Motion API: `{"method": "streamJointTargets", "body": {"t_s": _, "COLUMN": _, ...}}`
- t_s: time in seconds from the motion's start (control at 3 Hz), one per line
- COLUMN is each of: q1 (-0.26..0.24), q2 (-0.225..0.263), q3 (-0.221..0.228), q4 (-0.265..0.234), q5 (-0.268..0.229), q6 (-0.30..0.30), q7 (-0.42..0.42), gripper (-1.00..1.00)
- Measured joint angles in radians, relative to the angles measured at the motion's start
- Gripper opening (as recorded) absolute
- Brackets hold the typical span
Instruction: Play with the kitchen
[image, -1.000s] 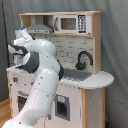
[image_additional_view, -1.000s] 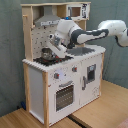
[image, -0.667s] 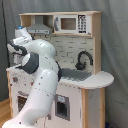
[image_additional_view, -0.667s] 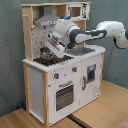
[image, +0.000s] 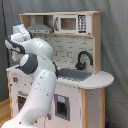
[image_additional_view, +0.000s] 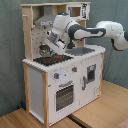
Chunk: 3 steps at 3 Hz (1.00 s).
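Observation:
The kitchen (image_additional_view: 37, 85) is a tall white and light-wood toy unit, seen in both exterior views. Its black-red hob (image_additional_view: 52, 59) lies on the counter beside the grey sink (image: 75, 75) with a black tap (image: 84, 59). Below is the oven door (image_additional_view: 63, 95). In the second exterior view my gripper (image_additional_view: 54, 44) hangs tilted just above the back of the hob, close to a small metal pot (image_additional_view: 45, 49). In the first exterior view my white arm (image: 40, 75) covers the hob and the gripper's tip.
A hood (image: 37, 25) and a toy microwave (image: 70, 23) sit on the upper shelf above the gripper. The pegboard back stands right behind the pot. A grey curtain (image_additional_view: 10, 50) backs the scene, and the kitchen stands on a wooden surface (image_additional_view: 95, 112).
My wrist has risen a little and turned over the hob. The kitchen has not moved, but the pot has been lifted off the hob.

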Motion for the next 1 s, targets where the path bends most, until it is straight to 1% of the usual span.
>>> {"method": "streamJointTargets", "body": {"t_s": 0.33, "q1": -0.002, "q2": -0.007, "q3": 0.032, "q4": 0.0, "q5": 0.0, "q6": -0.099, "q7": -0.002, "gripper": -1.0}}
{"method": "streamJointTargets", "body": {"t_s": 0.67, "q1": -0.033, "q2": -0.003, "q3": 0.022, "q4": 0.0, "q5": 0.0, "q6": -0.194, "q7": -0.015, "gripper": -1.0}}
{"method": "streamJointTargets", "body": {"t_s": 1.0, "q1": 0.03, "q2": 0.039, "q3": 0.021, "q4": 0.037, "q5": -0.063, "q6": -0.21, "q7": -0.017, "gripper": -1.0}}
